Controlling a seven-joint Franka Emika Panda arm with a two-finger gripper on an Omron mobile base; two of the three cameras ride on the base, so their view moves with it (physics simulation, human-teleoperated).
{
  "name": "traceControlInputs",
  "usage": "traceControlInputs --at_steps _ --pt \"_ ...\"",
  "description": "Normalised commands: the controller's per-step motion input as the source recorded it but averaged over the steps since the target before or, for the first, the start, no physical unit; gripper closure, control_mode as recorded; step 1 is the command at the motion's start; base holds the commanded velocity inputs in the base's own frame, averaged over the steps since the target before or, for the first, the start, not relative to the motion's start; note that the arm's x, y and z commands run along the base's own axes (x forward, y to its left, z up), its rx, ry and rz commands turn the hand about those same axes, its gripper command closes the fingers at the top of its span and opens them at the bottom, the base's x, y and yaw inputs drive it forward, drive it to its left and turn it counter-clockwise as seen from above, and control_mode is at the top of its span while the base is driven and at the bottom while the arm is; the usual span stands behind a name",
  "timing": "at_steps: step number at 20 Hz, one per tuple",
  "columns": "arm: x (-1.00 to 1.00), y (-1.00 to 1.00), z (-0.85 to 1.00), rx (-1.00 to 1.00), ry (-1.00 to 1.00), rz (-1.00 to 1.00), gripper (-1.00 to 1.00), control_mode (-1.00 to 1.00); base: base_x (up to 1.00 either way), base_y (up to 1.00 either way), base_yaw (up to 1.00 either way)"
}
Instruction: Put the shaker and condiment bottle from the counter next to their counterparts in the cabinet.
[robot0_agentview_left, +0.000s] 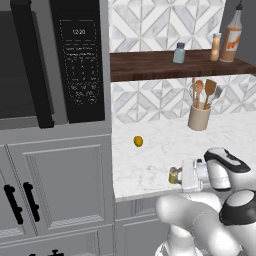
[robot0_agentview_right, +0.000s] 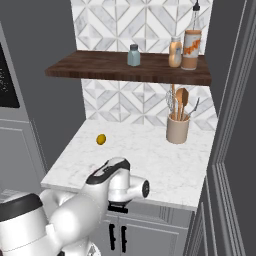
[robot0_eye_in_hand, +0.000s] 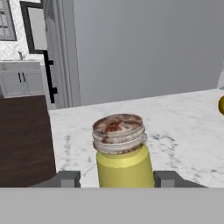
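Arm low at the counter's front edge, gripper straddling the yellow-green shaker.

The marble counter (robot0_agentview_left: 165, 145) spreads below the dark wooden cabinet shelf (robot0_agentview_left: 150, 65), where the tall orange-label bottle (robot0_agentview_left: 231, 37), the slim pale-orange condiment bottle (robot0_agentview_left: 216, 47) beside it and the pale blue-grey shaker (robot0_agentview_left: 179, 53) stand at about 1 o'clock in the left base view. The gripper (robot0_eye_in_hand: 117, 179) has a fingertip either side of the shaker (robot0_eye_in_hand: 122, 151), apart from its walls, so the jaws read as open and not yet gripping. The shaker stands upright near the counter's front edge, at 5 o'clock from the lemon (robot0_agentview_left: 138, 141). It looks light, rigid and smooth, likely slippery; a squeeze across the body below the ridged cap seems best.
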Motion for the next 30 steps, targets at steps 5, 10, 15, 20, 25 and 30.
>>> traceControlInputs --at_steps 5,10,15,20,25,30 --pt "0.38 0.05 -0.08 0.0 0.11 0.0 1.0 -1.0 0.0 0.0 0.0" --pt "0.47 -0.01 0.51 0.0 0.17 0.0 1.0 -1.0 0.0 0.0 0.0" --pt "0.33 -0.1 0.88 0.0 0.19 -0.03 1.0 -1.0 0.0 0.0 0.0" --pt "0.04 -0.27 0.57 0.0 0.13 -0.12 1.0 -1.0 0.0 0.0 0.0" --pt "0.0 -0.45 0.62 0.01 0.06 -0.18 1.0 -1.0 0.0 0.0 0.0" --pt "-0.01 -0.49 0.71 0.02 0.0 -0.2 1.0 -1.0 0.0 0.0 0.0"
